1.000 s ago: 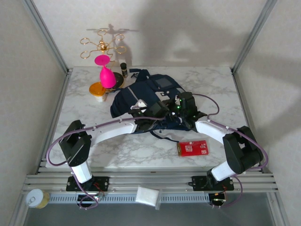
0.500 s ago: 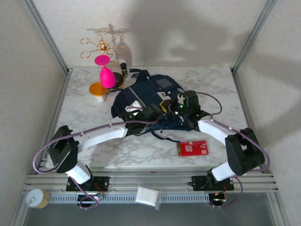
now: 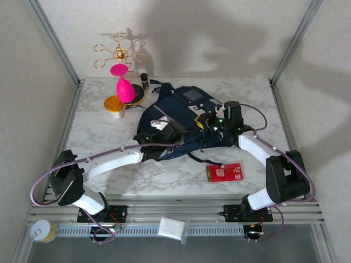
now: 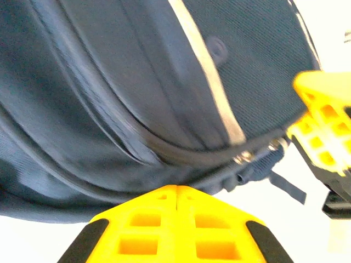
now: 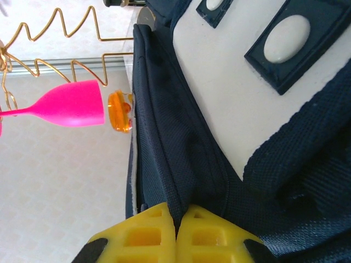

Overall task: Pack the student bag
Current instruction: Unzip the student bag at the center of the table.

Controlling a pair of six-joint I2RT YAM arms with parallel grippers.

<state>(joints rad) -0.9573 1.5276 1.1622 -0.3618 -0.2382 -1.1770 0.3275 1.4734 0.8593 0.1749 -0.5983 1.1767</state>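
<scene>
1. Navy student bag [image 3: 184,109] lies mid-worktop [image 3: 137,175], nearer the back edge, shifted slightly right since before
2. At its hem the left gripper [image 4: 176,189] has its fingers together, reaching less far in than before
3. On a fabric fold the right gripper [image 5: 176,208] stays pinched

A pink goblet [image 3: 124,87] sits beside an orange-lidded jar [image 3: 114,104], a red packet [image 3: 225,172] well apart.

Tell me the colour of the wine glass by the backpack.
The wine glass is bright pink; the right wrist view shows it best.
</scene>
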